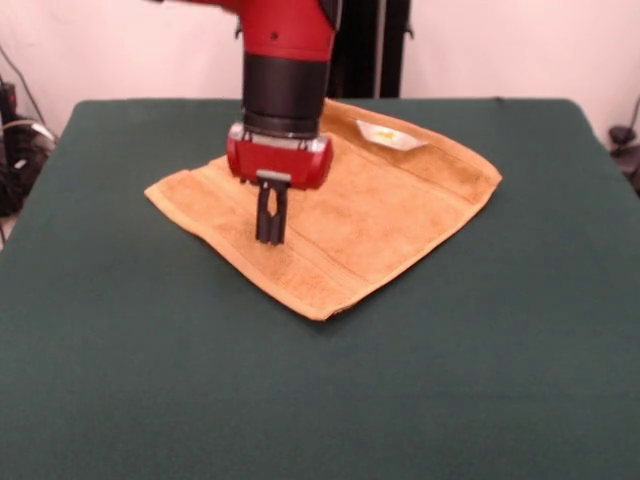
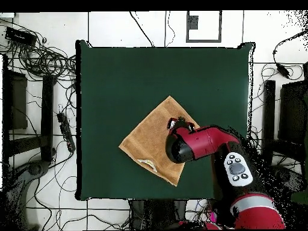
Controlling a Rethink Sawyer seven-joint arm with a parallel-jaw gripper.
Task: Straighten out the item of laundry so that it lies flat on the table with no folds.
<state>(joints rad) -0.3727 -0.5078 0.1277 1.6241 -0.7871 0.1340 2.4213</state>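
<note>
Dark green cloth covers the wide surface that fills the foreground, and we see it bare all the way up to the towel's nearest corner. On it lies the towel, a small golden-tan terry square turned like a diamond, one corner pointing toward us. It sits a little toward the far side of the surface, close to the middle from left to right. We see it spread open and mostly flat, with woven border bands running along its edges. Its right edge rises in a slight ridge. Near the far corner lies a small white-yellow tag.

Above the towel's left half hangs the red and black arm, pointing down at a slight tilt. Its claw has two dark fingers held close together, clenched with nothing between them, the tips at the cloth's surface. From overhead, we see the arm covering the towel's right corner.
</note>
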